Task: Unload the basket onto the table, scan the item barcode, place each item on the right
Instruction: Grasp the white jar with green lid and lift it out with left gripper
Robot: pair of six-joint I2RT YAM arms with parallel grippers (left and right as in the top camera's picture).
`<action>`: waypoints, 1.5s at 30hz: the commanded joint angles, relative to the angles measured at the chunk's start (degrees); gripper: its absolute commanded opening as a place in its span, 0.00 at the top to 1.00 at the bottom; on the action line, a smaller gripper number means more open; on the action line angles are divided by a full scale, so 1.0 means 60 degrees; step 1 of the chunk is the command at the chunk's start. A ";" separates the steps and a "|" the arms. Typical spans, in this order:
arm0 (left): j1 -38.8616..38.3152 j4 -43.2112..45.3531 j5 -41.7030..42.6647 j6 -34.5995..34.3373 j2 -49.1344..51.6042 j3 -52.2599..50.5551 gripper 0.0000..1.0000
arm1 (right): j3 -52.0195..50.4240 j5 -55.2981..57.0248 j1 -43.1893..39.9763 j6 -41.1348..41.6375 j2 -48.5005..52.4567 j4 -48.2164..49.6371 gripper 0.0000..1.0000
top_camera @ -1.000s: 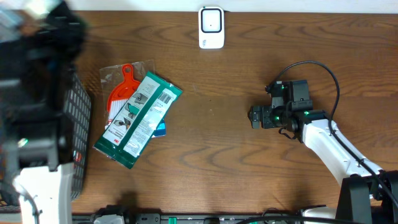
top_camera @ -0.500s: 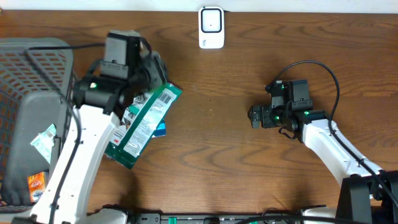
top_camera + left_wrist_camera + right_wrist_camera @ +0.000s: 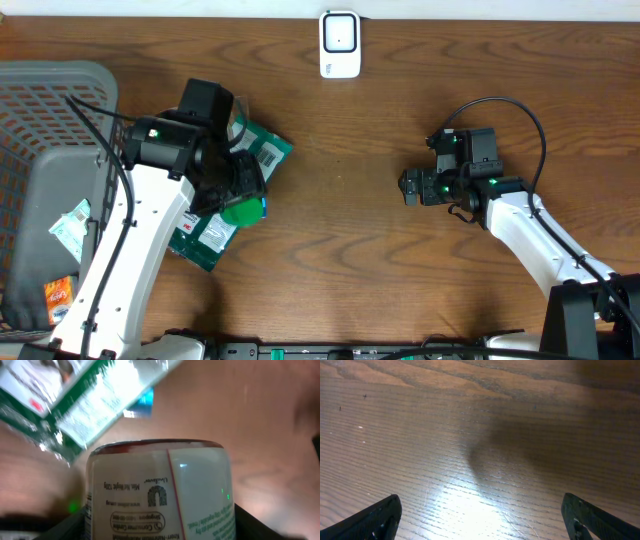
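Observation:
The item is a round canister [image 3: 159, 492] with a white printed label and a dark red rim. It fills the left wrist view, and from overhead its green end [image 3: 240, 211] shows. My left gripper [image 3: 238, 190] is shut on it, a dark finger on either side [image 3: 160, 527], and holds it above the green packet [image 3: 266, 151]. No barcode shows on the side I see. The white scanner [image 3: 340, 45] stands at the table's far edge. My right gripper [image 3: 405, 187] rests open over bare wood [image 3: 480, 520], far right of the canister.
A grey mesh basket [image 3: 55, 95] at the left edge holds a few small packets [image 3: 68, 228]. A flat green packet lies under my left arm. A black cable [image 3: 520, 115] loops behind the right arm.
My left arm swung in from the basket side and now holds the canister over the green packet, further right and nearer than half a second ago. The right arm has not moved.

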 commanded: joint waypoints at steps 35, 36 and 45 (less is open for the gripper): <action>0.0831 0.1399 0.3668 0.0470 0.5825 0.0379 0.93 | -0.0058 -0.0488 0.0091 -0.0157 0.0036 0.0215 0.01; 0.0831 0.1450 0.3712 0.0470 0.5858 0.0379 0.92 | -0.0058 -0.0488 0.0091 -0.0157 0.0036 0.0229 0.01; 0.0707 0.2335 0.3876 0.0044 0.5920 0.0361 0.93 | -0.0058 -0.0492 0.0091 -0.0157 0.0036 0.0288 0.01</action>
